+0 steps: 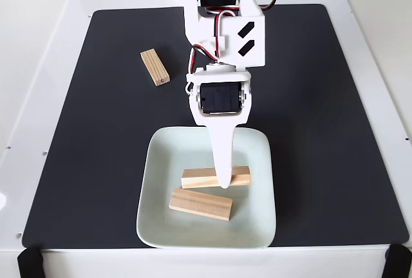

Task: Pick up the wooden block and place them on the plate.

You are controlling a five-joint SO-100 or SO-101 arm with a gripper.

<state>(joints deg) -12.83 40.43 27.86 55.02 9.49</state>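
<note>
Two pale striped wooden bars are seen: one lying on the squarish mint-white plate (154, 162) nearer the front rim, another (199, 177) held just above the plate behind it. The white gripper (223, 183) is holding the rear bar; finger spacing cannot be told. A third bar (154, 67) is left on the black mat (322, 130).

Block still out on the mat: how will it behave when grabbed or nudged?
The lone wooden block looks rigid: solid wood with straight edges. Flat faces suggest it will slide, not roll, on the black mat. Probably light, since it is small beside the plate.
</note>
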